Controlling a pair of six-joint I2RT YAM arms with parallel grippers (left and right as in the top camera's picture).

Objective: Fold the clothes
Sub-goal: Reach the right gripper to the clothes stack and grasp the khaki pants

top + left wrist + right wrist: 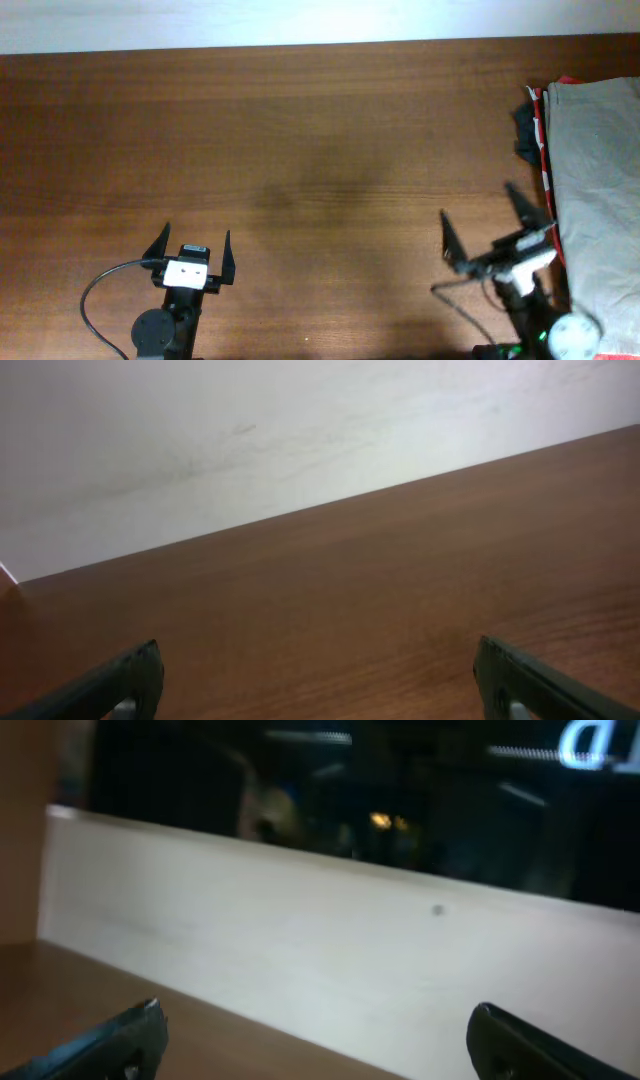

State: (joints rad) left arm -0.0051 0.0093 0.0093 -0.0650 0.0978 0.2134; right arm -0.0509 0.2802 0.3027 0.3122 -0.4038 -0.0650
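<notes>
I seem to be running a robotics lab bench. The brown wooden table [300, 130] has two black arms, left [160, 325] and right [535, 310], fixed at its near edge, and a cable [95, 295] loops beside the left one. Behind the table stands a plain pale wall [250, 430]. Past the table, my right wrist camera shows a dark pane [350, 810] reflecting lights. Khaki shorts [600, 180] lie at the table's right end.

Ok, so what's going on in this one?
Nothing is being handled yet. The khaki shorts lie in a heap at the right edge of the table, on top of a red cloth and a black garment. The left gripper and the right gripper are both open and empty near the front edge. The right one is close beside the shorts. Folding has not begun.
</notes>
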